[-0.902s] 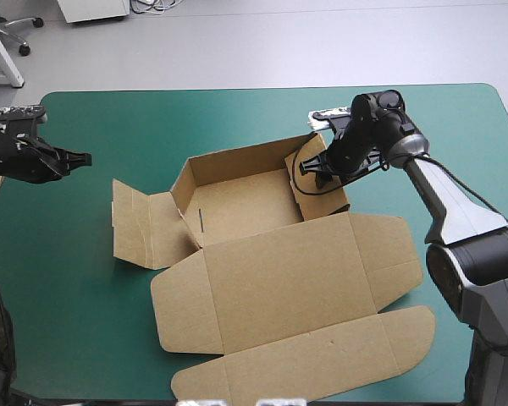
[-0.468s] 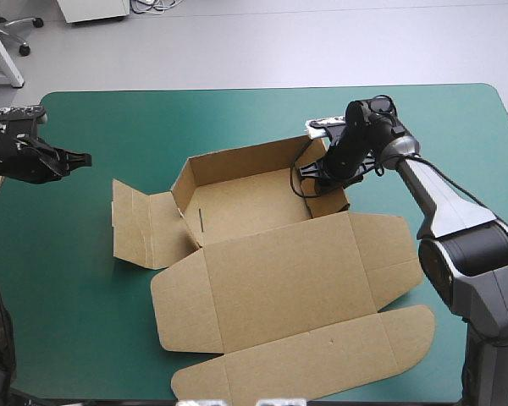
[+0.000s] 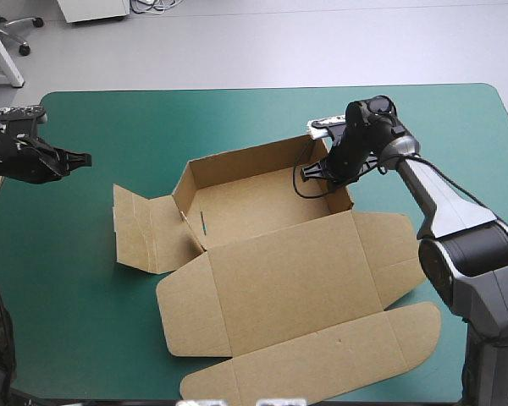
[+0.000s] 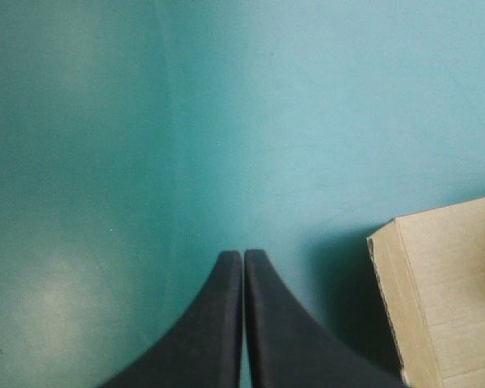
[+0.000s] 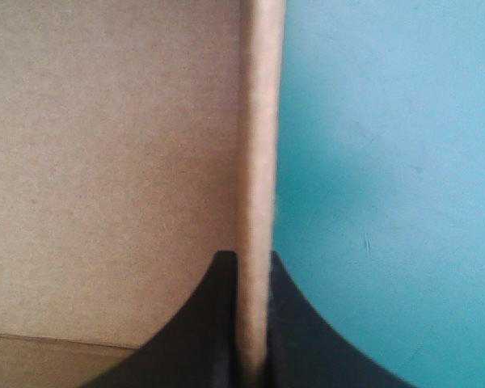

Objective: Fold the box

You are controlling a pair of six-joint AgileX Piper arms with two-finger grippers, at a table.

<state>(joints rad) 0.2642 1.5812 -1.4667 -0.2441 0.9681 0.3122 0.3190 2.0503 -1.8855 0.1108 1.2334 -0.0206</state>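
Right gripper (image 5: 250, 257) pinches a raised wall of the box (image 3: 279, 271) | left gripper (image 4: 242, 253) closed — over bare teal-green cover (image 4: 145, 121)

No writing, label, brand, number or sign can be read in any of the views. The box (image 3: 279, 279) shows only plain brown board, and the teal-green cover (image 3: 85, 296) is a plain surface.
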